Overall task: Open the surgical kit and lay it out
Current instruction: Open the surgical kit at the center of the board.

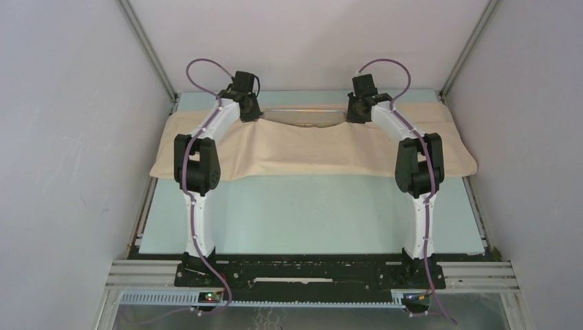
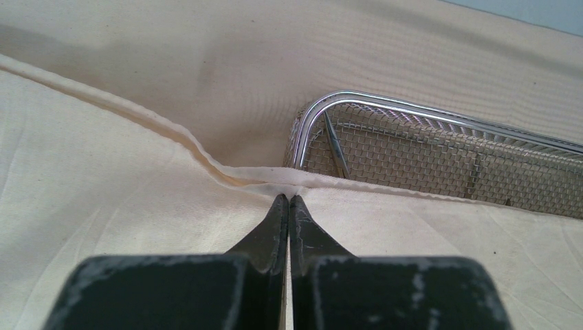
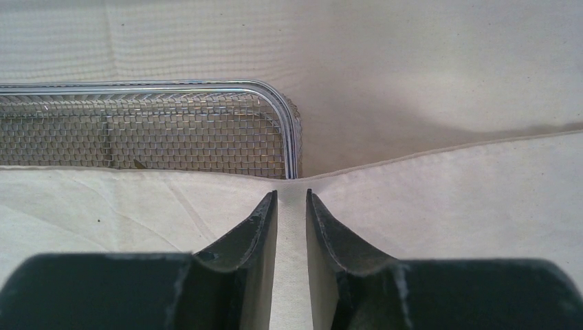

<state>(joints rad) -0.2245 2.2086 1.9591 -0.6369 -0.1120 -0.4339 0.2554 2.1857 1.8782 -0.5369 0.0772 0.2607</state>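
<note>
Table (image 1: 309, 220) under tray. Cloth (image 1: 309, 155) spreads beneath tray, its near flap draped over tray's front part. Mesh tray (image 2: 385, 102) at far middle, partly uncovered. Left gripper (image 2: 289, 199) at tray's left far corner, jaws closed, pinching cloth hem. Right gripper (image 3: 291, 194) at right far corner, jaws slightly apart, cloth in gap; grip unclear. Slim steel tool (image 2: 335, 148) inside tray's left corner.

Arms: I see white moulded shells on the left arm (image 1: 196, 213) and right arm (image 1: 419, 220), with black joint housings.
Cables: a purple cable (image 1: 203, 60) runs along each.
End effectors: left end effector (image 2: 289, 199) and right end effector (image 3: 290, 194) have black tapered fingers (image 3: 258, 230), edges scuffed pale.
</note>
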